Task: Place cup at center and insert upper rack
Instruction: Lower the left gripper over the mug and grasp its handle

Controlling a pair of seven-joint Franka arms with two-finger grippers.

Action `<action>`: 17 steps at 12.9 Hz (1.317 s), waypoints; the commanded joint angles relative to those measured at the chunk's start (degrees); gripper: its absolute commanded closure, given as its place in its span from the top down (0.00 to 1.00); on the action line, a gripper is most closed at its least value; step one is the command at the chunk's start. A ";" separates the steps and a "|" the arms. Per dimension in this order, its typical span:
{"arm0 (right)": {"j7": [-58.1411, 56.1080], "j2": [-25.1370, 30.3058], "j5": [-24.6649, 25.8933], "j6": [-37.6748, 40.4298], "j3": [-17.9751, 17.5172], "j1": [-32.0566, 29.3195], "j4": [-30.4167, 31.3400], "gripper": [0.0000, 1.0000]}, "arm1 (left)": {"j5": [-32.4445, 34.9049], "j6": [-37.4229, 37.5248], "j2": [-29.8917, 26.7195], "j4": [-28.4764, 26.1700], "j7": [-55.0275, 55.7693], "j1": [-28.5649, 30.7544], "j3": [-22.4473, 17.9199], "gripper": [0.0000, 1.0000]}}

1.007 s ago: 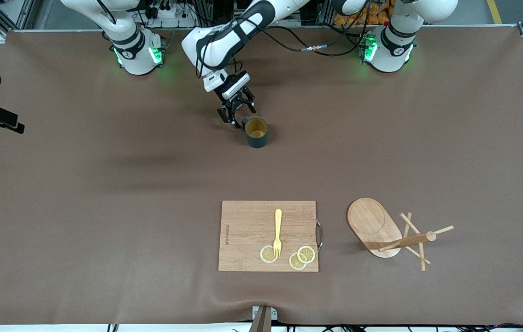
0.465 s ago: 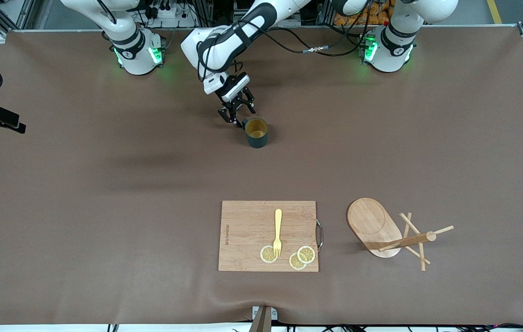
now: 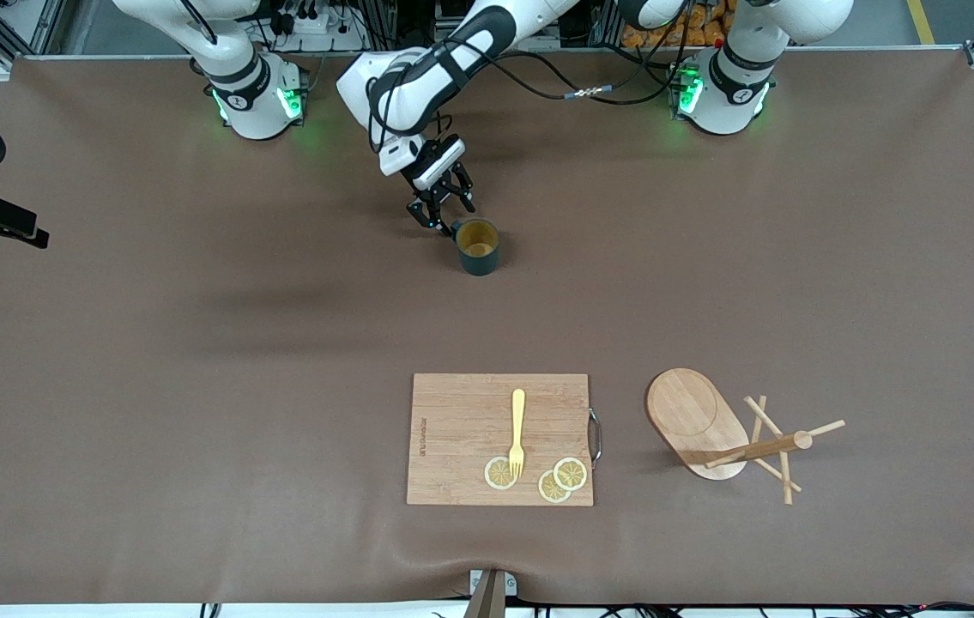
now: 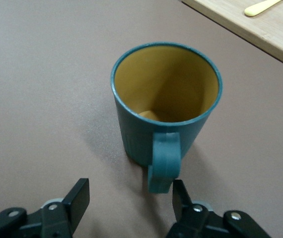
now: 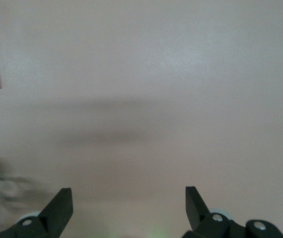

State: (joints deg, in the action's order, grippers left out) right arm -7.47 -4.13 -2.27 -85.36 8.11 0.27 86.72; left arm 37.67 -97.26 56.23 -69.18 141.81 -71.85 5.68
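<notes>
Left gripper (image 3: 442,213) is seen low over the bench (image 3: 195,386), just beside the cup (image 3: 478,247) on the side away from the front camera, with its fingers (image 4: 77,198) partly open and nothing held between them. In the left wrist view the cup's handle (image 4: 163,163) is turned toward this gripper and sits in the gap between the two fingers, close to one of them but not clamped. The cup stands upright near the middle of the bench, farther from the front camera than the cutting board (image 3: 461,429). The coming grasp is judged to turn on this alignment: the handle lies straight ahead of the left gripper, so a short advance and a closing would be needed. The mug tree (image 3: 701,421) is seen standing upright on the bench toward the left arm's end, its pegs (image 3: 783,463) spread from its post. The right gripper (image 5: 129,208) is held wide open and empty above bare bench, and that arm waits.
</notes>
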 commanded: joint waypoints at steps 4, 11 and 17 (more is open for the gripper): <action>0.96 0.35 0.51 0.54 0.24 0.87 -0.06 1.00 | -1.11 -0.82 0.64 0.98 -1.36 0.39 -0.58 0.76; 0.96 0.35 0.77 0.54 0.24 1.13 -0.06 1.00 | -0.94 -2.23 0.73 0.98 -1.36 0.92 -1.90 0.75; 0.87 0.26 0.77 0.54 0.24 1.13 -0.06 1.00 | -1.02 -2.50 1.26 0.89 -1.10 1.27 -1.90 0.62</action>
State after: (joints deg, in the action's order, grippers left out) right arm -7.43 -4.13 -2.27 -85.34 8.09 0.71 86.72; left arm 37.67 -99.15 56.79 -69.19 141.73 -70.44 4.34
